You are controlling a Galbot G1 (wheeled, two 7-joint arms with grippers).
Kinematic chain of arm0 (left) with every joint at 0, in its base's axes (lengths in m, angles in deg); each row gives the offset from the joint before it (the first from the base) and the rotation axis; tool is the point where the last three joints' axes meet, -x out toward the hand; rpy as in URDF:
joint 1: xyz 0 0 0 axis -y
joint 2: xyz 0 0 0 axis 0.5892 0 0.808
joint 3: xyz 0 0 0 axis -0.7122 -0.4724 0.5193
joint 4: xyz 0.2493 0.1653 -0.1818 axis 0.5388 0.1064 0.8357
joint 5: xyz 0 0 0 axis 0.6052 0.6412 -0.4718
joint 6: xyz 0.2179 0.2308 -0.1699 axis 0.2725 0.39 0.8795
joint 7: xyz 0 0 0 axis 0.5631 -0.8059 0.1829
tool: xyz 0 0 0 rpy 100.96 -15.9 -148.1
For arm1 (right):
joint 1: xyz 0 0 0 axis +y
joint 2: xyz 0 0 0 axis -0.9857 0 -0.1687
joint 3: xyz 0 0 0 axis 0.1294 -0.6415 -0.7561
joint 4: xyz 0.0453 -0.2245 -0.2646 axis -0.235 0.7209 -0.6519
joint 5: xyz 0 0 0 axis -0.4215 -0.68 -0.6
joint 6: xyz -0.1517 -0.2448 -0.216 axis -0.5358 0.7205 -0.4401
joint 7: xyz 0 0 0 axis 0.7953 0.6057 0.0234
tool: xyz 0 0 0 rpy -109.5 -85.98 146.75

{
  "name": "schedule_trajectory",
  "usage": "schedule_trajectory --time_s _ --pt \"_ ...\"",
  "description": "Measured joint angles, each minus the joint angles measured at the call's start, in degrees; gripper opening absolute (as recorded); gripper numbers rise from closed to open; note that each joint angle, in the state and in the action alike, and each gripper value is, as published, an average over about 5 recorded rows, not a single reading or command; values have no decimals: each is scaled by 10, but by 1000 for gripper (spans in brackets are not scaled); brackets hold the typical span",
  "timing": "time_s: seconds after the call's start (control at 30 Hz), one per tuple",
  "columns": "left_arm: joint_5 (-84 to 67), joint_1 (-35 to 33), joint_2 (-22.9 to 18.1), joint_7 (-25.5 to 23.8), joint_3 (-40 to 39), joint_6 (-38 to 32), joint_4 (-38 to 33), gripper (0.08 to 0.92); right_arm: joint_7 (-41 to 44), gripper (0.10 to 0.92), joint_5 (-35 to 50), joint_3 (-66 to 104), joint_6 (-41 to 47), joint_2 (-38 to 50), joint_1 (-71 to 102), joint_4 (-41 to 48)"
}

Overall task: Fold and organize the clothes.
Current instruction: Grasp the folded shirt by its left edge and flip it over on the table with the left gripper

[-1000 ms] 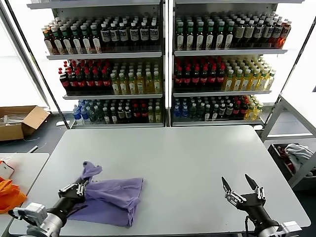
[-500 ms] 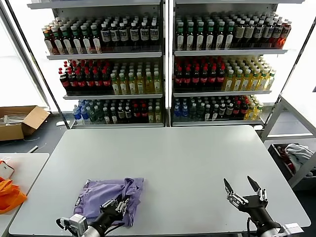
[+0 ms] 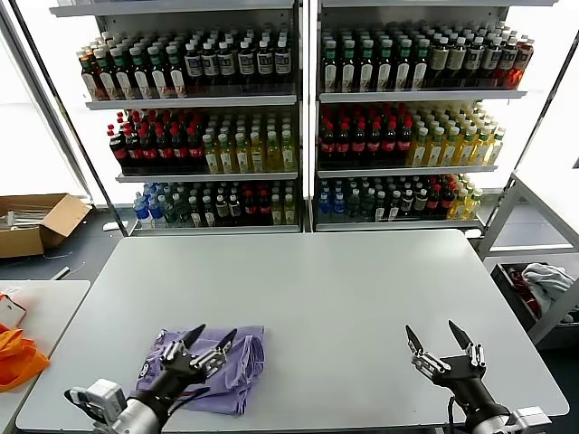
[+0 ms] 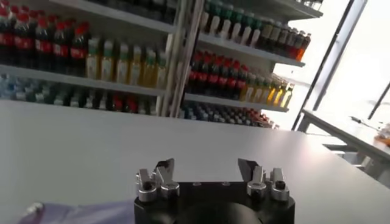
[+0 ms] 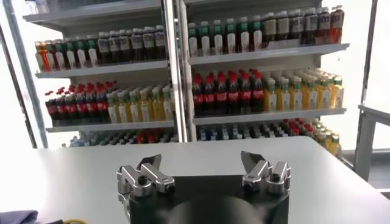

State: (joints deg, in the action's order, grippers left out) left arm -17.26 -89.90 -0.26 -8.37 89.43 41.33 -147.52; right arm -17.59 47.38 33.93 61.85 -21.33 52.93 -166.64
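Observation:
The clothes, a lavender T-shirt (image 3: 242,360), lies folded into a small bundle on the grey table (image 3: 344,298) at the front left; a corner of it (image 4: 79,213) shows in the left wrist view. My left gripper (image 3: 210,339) hovers just above the bundle, open, with nothing between its fingers. Its jaws also stand wide apart in the left wrist view (image 4: 206,167). My right gripper (image 3: 438,336) waits open near the table's front right, away from the shirt, and is empty (image 5: 201,161).
Shelves of bottles (image 3: 298,117) stand behind the table. An orange cloth (image 3: 16,354) lies on a side table at the left. A cardboard box (image 3: 36,221) sits on the floor at far left, and a bin with white-and-grey cloth (image 3: 543,282) at right.
My left gripper carried one side of the shirt across to the right, folding it over, then let go and opened above the bundle. The right gripper stayed put.

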Motion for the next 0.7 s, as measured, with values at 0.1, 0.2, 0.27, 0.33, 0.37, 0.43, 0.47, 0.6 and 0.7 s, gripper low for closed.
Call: schedule_trajectory --time_s 0.1,0.2,0.27,0.33,0.37,0.43,0.47,0.6,0.7 --pt "3 -5 5 -2 41 -2 18 797 1 823 1 3 -2 1 3 -1" --pt "12 -11 5 -3 69 -3 46 820 0 823 1 4 -2 1 4 -2" --pt "18 -13 3 -5 80 -2 66 822 0 823 1 3 -1 1 5 -4" --pt "24 -13 0 -7 87 1 86 822 -1 823 1 3 0 1 5 -5" --pt "25 -12 -3 -8 89 2 96 822 -1 823 0 2 0 1 5 -6" --pt "28 -9 -8 -10 90 5 114 823 -1 823 -1 1 1 1 4 -6" --pt "29 -8 -10 -11 90 7 122 823 -2 823 -2 1 1 1 4 -6" --pt "35 -2 -16 -18 85 12 147 823 -2 823 -5 0 1 -1 5 -6" --pt "38 2 -18 -25 79 15 158 823 -2 823 -7 -1 1 -2 6 -6"
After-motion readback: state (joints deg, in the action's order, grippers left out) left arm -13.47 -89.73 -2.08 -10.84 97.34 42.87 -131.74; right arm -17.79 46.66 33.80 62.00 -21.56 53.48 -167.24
